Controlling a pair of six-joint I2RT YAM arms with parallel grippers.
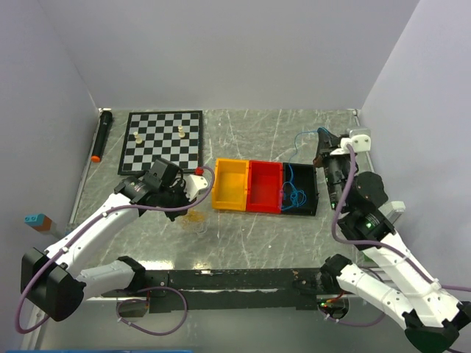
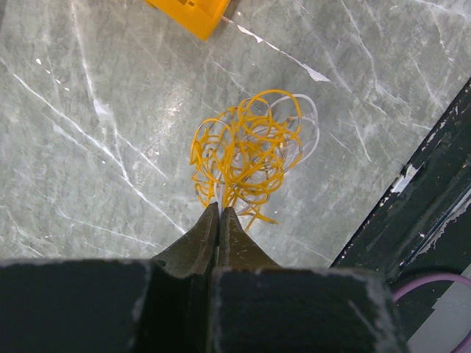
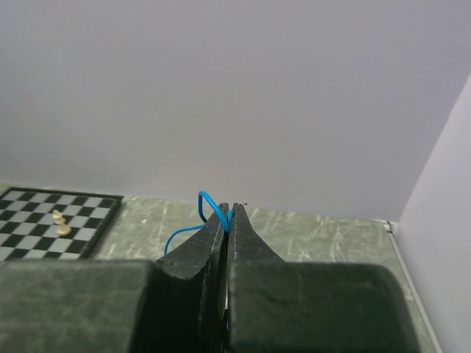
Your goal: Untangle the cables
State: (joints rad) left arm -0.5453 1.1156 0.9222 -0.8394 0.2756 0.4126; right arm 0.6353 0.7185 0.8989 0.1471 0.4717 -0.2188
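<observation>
Grips blue cable (image 3: 204,197) tight in shut right gripper (image 3: 227,213), at 2 o'clock near black bin (image 1: 316,191). Holds left gripper (image 2: 218,212) shut at 10 o'clock of yellow and white cables (image 2: 246,151) on table (image 2: 88,147); cannot tell if strand caught. Could tighten knots by yanking.
</observation>
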